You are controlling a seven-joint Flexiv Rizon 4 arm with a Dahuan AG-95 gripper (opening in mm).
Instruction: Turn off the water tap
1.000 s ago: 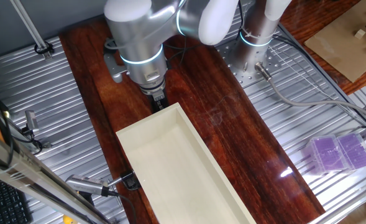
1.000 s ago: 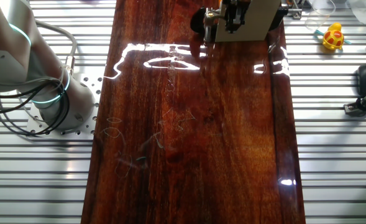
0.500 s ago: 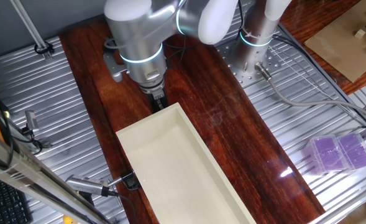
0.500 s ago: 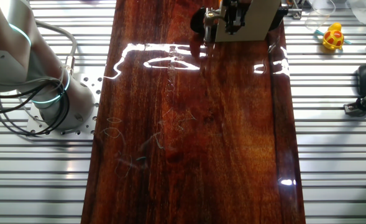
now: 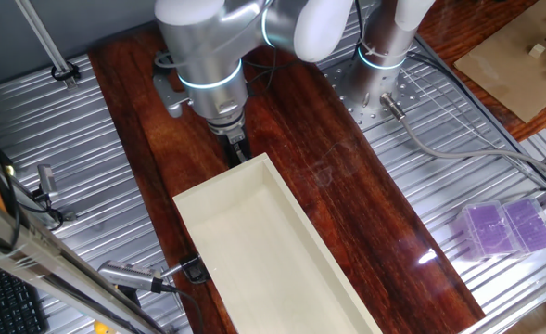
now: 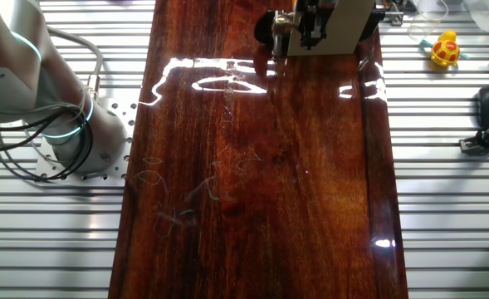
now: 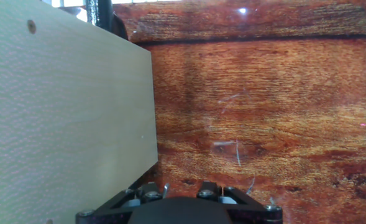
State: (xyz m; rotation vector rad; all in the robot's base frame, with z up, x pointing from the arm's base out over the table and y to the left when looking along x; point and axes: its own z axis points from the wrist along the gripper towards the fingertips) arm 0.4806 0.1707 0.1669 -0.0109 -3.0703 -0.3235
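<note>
Barely any change over the last second: end effector shifted a touch sideways, still against the tray end wall near the worktop far edge. Jaws partly open. Tap visible beside the gripper; turning likely unfinished.

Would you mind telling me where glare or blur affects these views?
The other fixed view: bright white glare streaks on the wooden board near the gripper. One fixed view: a small glint by the board's near edge. Hand view: the cream box looks soft, the gripper base dark.
</note>
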